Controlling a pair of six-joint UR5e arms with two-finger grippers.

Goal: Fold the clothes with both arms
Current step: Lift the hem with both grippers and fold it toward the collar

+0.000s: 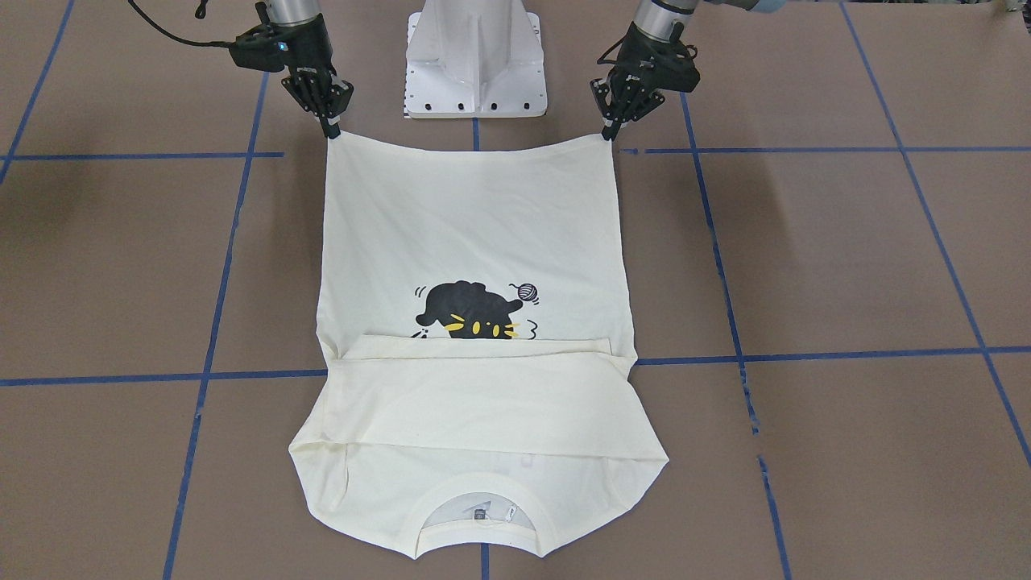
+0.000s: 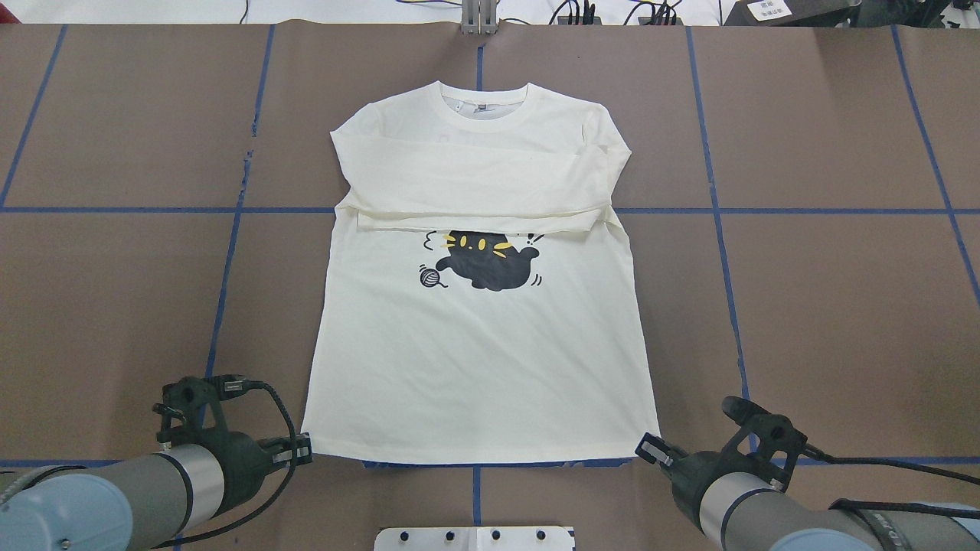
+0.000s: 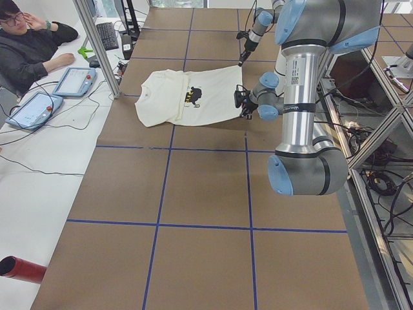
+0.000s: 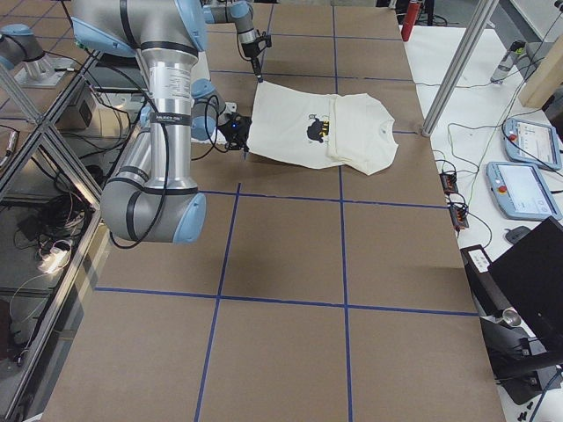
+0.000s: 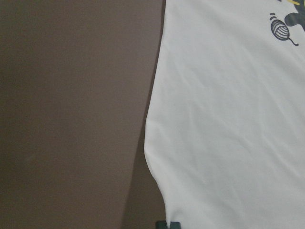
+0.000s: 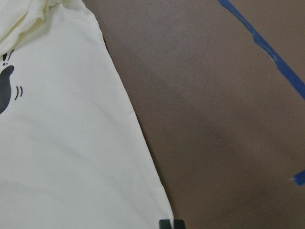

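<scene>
My left pincer (image 1: 614, 129) and right pincer (image 1: 330, 129) each pinch a hem corner of the cream cat-print shirt (image 1: 475, 217) on the desk (image 1: 846, 258).

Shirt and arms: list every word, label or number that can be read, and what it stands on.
No text can be read.
Neck tags in the shirt collar: too small.
Shirt print: cat and yarn ball, no lettering showing.
Marking on the right arm: blurred.
White sign at the overhead view's top edge: blurred.

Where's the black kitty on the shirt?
In the overhead view the cat print sits in the middle of the shirt, just below the folded sleeves, yarn ball at its left.
</scene>
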